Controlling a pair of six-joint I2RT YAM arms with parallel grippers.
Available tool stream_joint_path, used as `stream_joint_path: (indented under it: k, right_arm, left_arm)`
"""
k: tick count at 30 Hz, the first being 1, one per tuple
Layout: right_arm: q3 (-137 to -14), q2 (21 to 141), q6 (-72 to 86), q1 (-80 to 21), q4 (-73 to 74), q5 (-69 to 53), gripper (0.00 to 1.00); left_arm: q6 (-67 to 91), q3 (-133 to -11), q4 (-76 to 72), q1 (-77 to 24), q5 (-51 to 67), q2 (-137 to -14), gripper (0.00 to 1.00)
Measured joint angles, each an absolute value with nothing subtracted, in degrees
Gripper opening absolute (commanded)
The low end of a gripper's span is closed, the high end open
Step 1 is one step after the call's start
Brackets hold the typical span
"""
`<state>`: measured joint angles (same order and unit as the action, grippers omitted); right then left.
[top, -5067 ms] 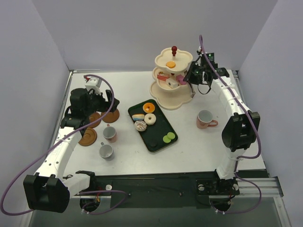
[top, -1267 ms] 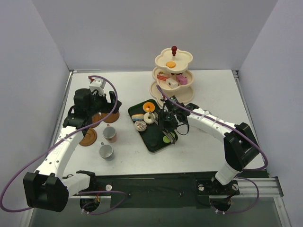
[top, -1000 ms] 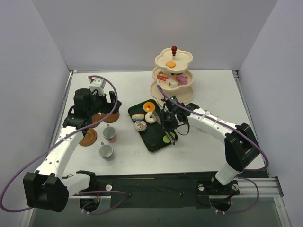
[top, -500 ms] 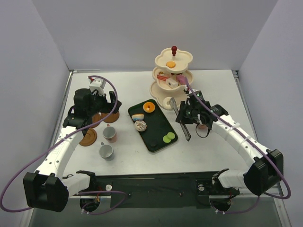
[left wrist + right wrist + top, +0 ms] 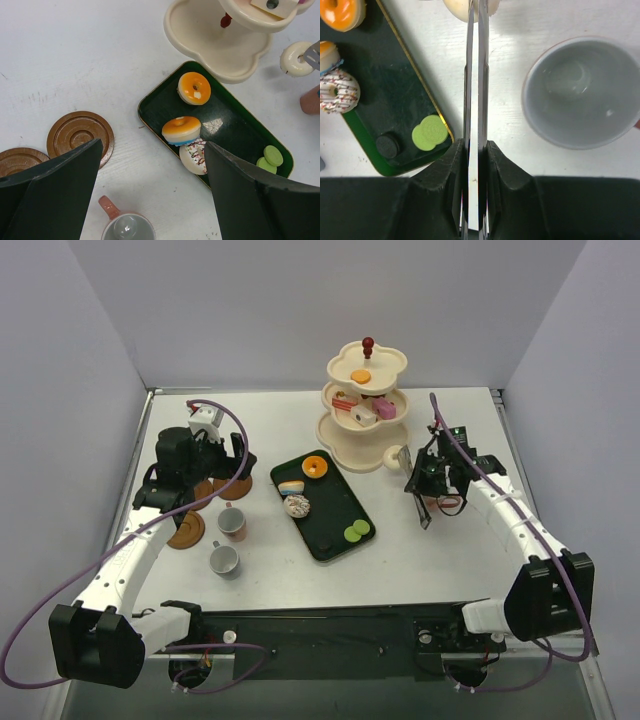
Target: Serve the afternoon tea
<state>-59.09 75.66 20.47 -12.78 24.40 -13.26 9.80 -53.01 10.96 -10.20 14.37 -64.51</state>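
My right gripper [image 5: 427, 482] [image 5: 476, 150] is shut on the long metal tongs [image 5: 475, 85]. The tongs pinch a cream donut [image 5: 396, 456] [image 5: 296, 57] in the air, just right of the cream three-tier stand [image 5: 365, 400] with its red knob. A pink cup [image 5: 580, 92] sits below the right arm. The dark green tray [image 5: 325, 510] holds an orange donut [image 5: 194, 88], a layered donut [image 5: 181, 130], a sprinkled donut [image 5: 195, 156] and green macarons [image 5: 430, 132]. My left gripper [image 5: 218, 468] [image 5: 155, 200] is open and empty above the brown saucers [image 5: 80, 137].
Two more cups [image 5: 232, 523] [image 5: 224, 560] stand on the table left of the tray. A third saucer [image 5: 185, 530] lies beside them. The stand's upper tiers hold cake slices [image 5: 362, 412] and an orange sweet [image 5: 360, 376]. Grey walls enclose the table.
My right gripper lifted the cream donut off the tray with the tongs and carried it right and back, to beside the stand. The left arm has not moved.
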Motion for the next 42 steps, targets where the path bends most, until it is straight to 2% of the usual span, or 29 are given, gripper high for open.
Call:
stream_joint_path:
  k: [8,18,28,29,31,32,33,34,35,38,42]
  right_arm:
    - [-59.9,83.0,19.4,-6.0,20.8,-16.8,0.0]
    - [-65.8,88.0,20.1,-4.5,15.6,-18.6,0.0]
    - [-70.8,97.3,22.9,-4.5,11.9,-20.5,0.08]
    - [-71.0,98.0,23.2,-4.5,11.6,-20.7,0.09]
    - [-71.8,99.4,23.8,-4.6,11.3,-21.1,0.2]
    - [-72.2,99.9,23.9,-4.6,11.1,-21.3,0.29]
    - [-72.7,100.5,24.1,-4.8,10.9,-21.4,0.34]
    - [-73.1,101.0,24.3,-5.0,10.7,-21.4,0.44]
    - [-73.3,101.4,24.4,-5.0,10.5,-21.4,0.5]
    - [-73.5,101.6,24.2,-5.0,10.5,-21.1,0.55]
    - [-73.5,101.4,23.4,-5.0,10.7,-19.8,0.55]
  left_arm:
    - [9.8,-53.0,11.0,-10.2,14.3,-64.5,0.94]
    - [9.8,-53.0,11.0,-9.7,14.4,-64.5,0.94]
    - [9.8,-53.0,11.0,-9.1,14.4,-64.5,0.94]
    - [9.8,-53.0,11.0,-9.1,14.5,-64.5,0.94]
    - [9.8,-53.0,11.0,-8.9,14.8,-64.5,0.94]
    - [9.8,-53.0,11.0,-8.9,14.8,-64.5,0.94]
    - [9.8,-53.0,11.0,-8.8,14.8,-64.5,0.94]
    - [9.8,-53.0,11.0,-8.8,14.8,-64.5,0.94]
    - [9.8,-53.0,11.0,-8.8,14.9,-64.5,0.94]
    - [9.8,-53.0,11.0,-8.7,14.9,-64.5,0.94]
    - [9.8,-53.0,11.0,-8.4,15.0,-64.5,0.94]
